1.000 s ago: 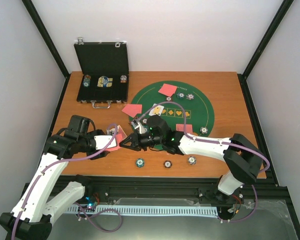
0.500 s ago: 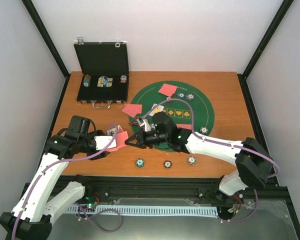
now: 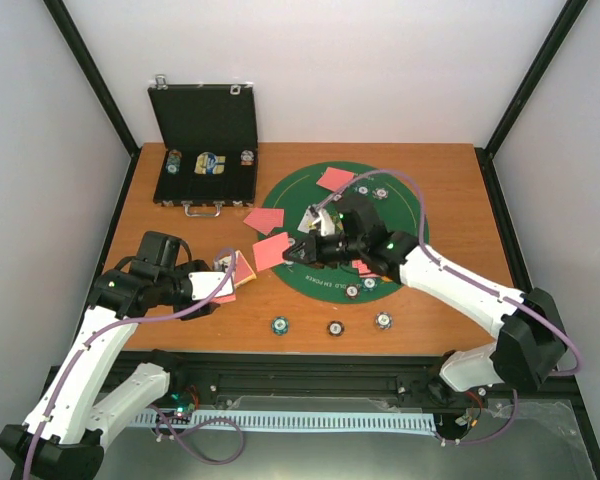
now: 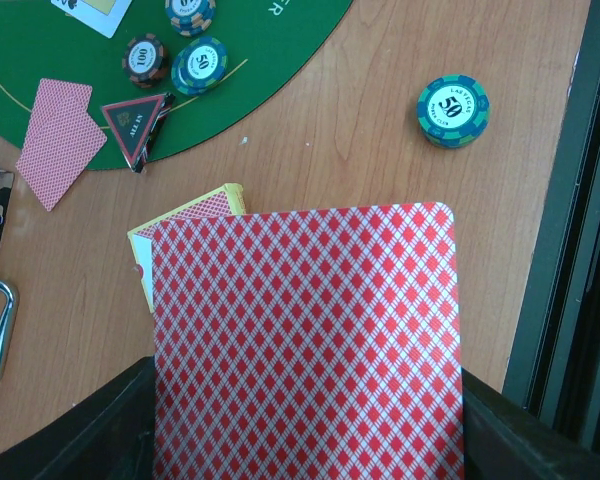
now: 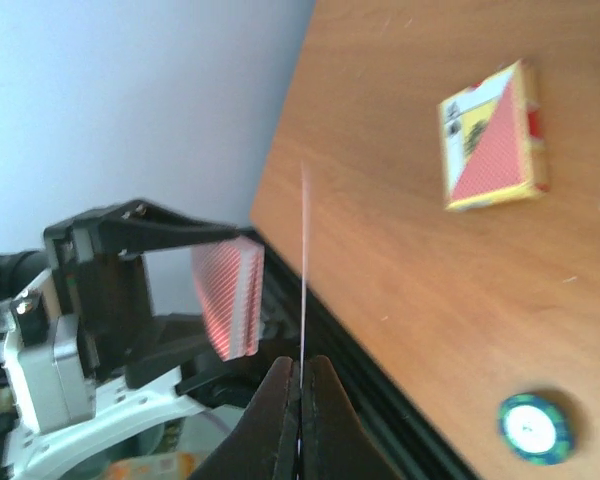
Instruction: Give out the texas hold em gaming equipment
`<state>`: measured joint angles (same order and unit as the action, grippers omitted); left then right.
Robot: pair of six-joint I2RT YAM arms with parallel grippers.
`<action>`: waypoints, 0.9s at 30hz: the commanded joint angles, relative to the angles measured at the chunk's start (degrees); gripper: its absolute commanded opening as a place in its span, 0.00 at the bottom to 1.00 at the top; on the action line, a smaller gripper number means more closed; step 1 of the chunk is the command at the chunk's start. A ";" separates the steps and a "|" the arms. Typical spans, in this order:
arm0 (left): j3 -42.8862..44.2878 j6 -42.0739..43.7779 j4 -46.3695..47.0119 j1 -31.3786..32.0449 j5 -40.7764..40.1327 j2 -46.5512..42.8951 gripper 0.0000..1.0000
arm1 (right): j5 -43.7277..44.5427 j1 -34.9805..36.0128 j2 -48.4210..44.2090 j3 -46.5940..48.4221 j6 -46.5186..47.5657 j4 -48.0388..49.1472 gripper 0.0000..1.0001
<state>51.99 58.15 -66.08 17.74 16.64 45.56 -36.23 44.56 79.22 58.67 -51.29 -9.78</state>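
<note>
My left gripper (image 3: 226, 270) is shut on a deck of red-backed playing cards (image 4: 305, 340), which hides its fingertips. My right gripper (image 3: 298, 250) is shut on a single red-backed card (image 3: 271, 252), seen edge-on in the right wrist view (image 5: 303, 260), above the left edge of the green felt mat (image 3: 410, 215). On the mat lie two red-backed cards (image 4: 60, 140), a black red-edged triangle marker (image 4: 135, 122) and striped chips (image 4: 200, 65). Three chips (image 3: 335, 327) sit in a row on the wood near the front edge.
A yellow-edged card box (image 5: 490, 140) lies on the wood under the left gripper. The open black case (image 3: 205, 150) with chips inside stands at the back left. Two more red cards lie overlapping between case and mat. A black rail (image 4: 580, 230) borders the table.
My right gripper closed on one card at the deck and carried it right and back, from beside the left gripper to the mat's left edge. The left arm stayed put.
</note>
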 commanded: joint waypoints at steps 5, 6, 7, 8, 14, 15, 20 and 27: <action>1.11 0.52 0.41 0.19 0.25 -0.40 0.37 | 21.52 -4.74 7.78 17.10 27.55 -33.75 0.03; 1.08 0.39 0.45 0.19 0.19 -0.38 0.37 | 26.64 -4.74 9.62 18.87 29.57 -36.19 0.03; 0.96 0.26 0.45 0.19 0.15 -0.33 0.37 | 31.81 -4.74 11.16 20.14 31.69 -37.70 0.03; 0.93 0.15 0.48 0.19 0.03 -0.32 0.37 | 36.62 -4.67 12.63 21.27 33.54 -38.84 0.03; 0.84 0.03 0.17 0.19 -0.54 -0.71 0.37 | 64.71 -3.59 20.12 25.03 42.04 -38.79 0.03; 0.84 -0.03 0.10 0.19 -0.62 -0.81 0.37 | 67.81 -3.40 21.03 25.60 43.05 -37.97 0.03; 0.91 -0.27 0.12 0.19 -0.65 -0.96 0.37 | 78.01 -2.41 25.83 27.69 51.19 -32.51 0.03; 1.35 -0.75 0.49 0.19 -0.38 -0.81 0.37 | 80.88 -0.53 33.28 26.78 67.74 -22.24 0.03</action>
<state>51.99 58.08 -66.08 17.74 15.79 45.32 39.48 42.87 108.64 85.08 5.43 -38.30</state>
